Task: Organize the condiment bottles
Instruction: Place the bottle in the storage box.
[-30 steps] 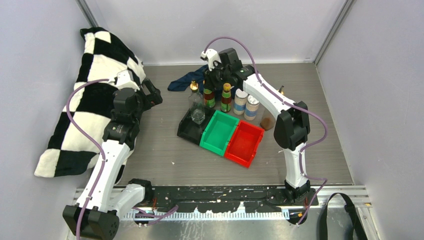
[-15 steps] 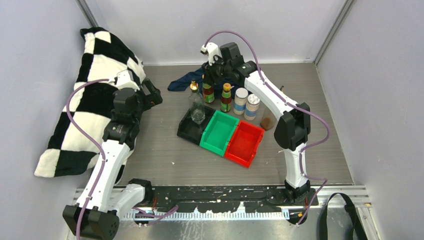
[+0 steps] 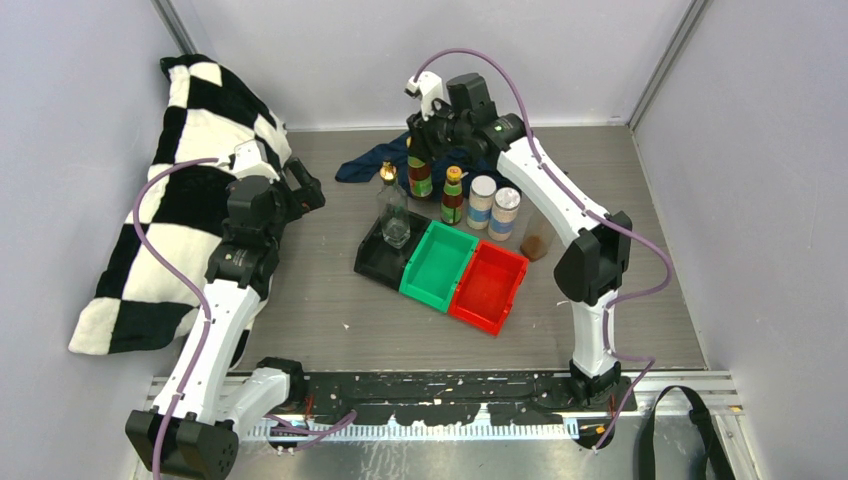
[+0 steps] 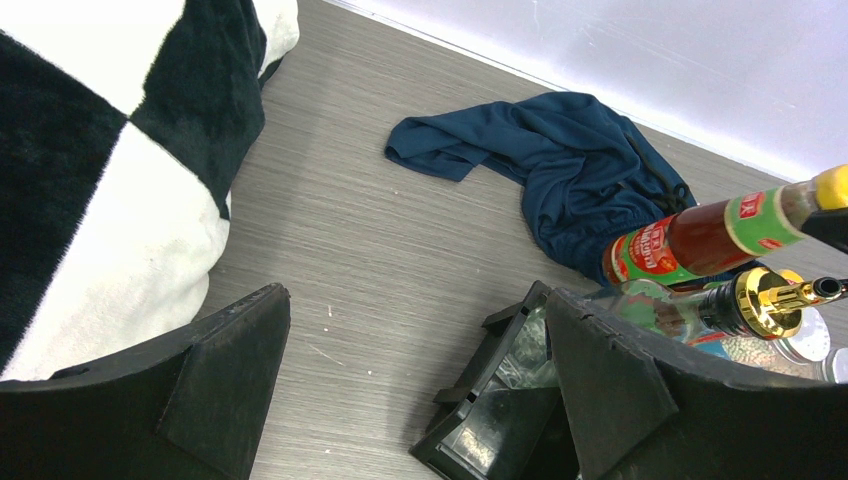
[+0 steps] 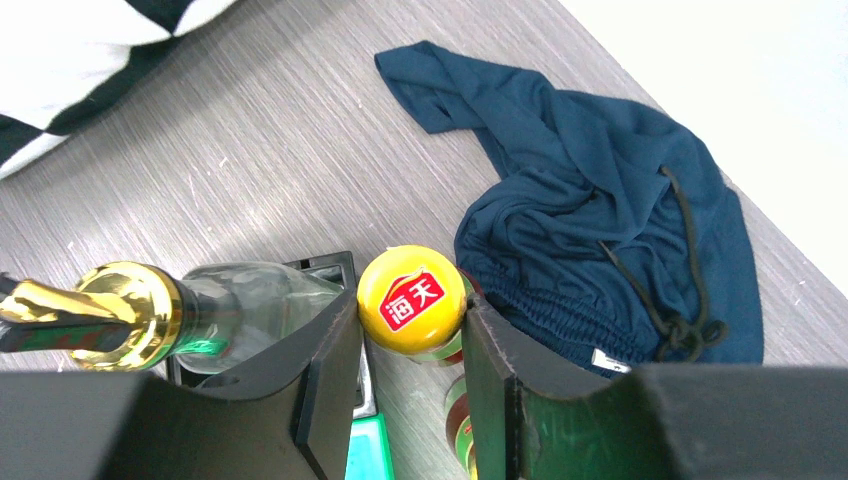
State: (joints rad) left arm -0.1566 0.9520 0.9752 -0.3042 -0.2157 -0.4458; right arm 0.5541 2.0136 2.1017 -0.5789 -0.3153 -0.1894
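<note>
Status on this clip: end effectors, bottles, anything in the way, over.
Left end effector open, holding nothing. Right end effector shut on yellow-capped bottle at its cap. One glass bottle stands in black bin. Blue cloth close behind.

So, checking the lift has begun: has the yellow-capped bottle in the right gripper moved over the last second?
Yes. The held bottle has risen, now higher in the top view than the standing yellow-capped bottle beside it.
</note>
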